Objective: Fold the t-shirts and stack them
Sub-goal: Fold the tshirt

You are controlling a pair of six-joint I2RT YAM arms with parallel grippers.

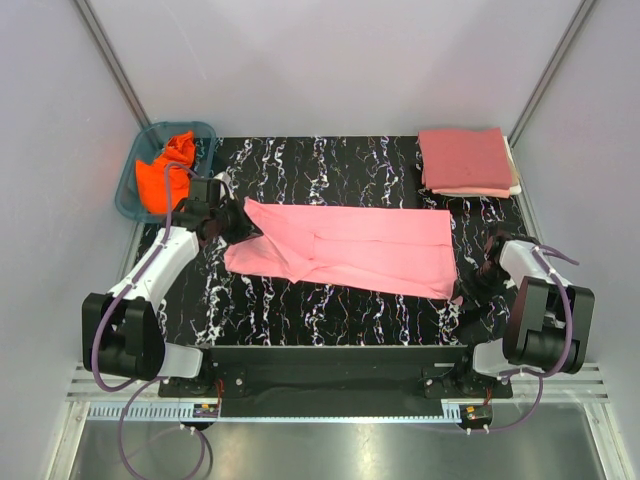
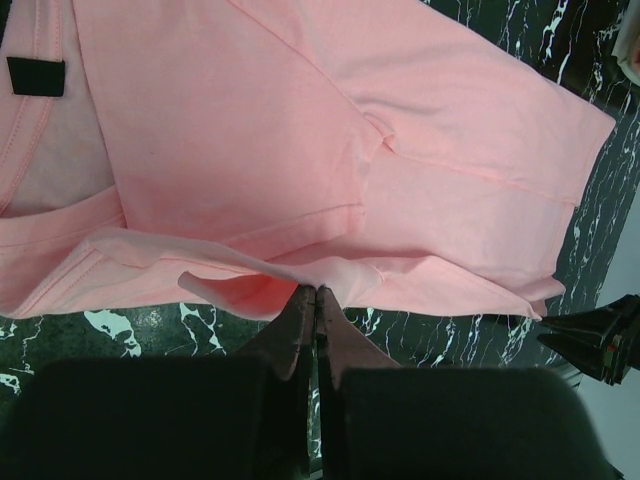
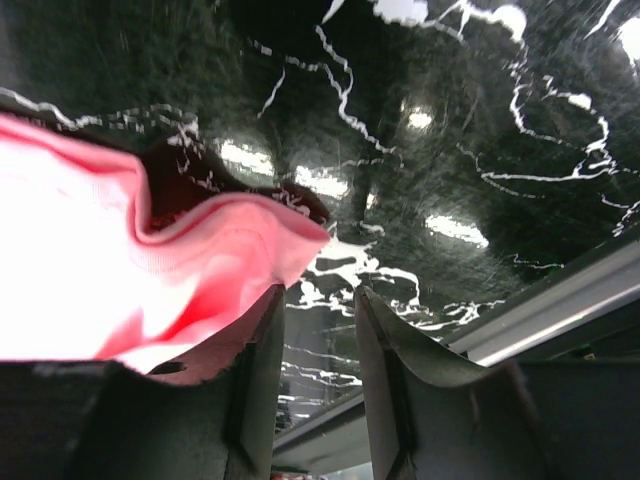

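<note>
A light pink t-shirt lies spread across the middle of the black marbled table, folded lengthwise. My left gripper is shut on its left edge; in the left wrist view the fabric bunches right at the closed tips of that gripper. My right gripper sits by the shirt's near right corner. In the right wrist view this gripper is open with only table between its fingers, and the pink corner lies just left of the left finger.
A folded rose-red t-shirt rests on a cream one at the back right corner. A teal basket off the back left corner holds a crumpled orange t-shirt. The table's near edge rail runs just on the near side of the right gripper.
</note>
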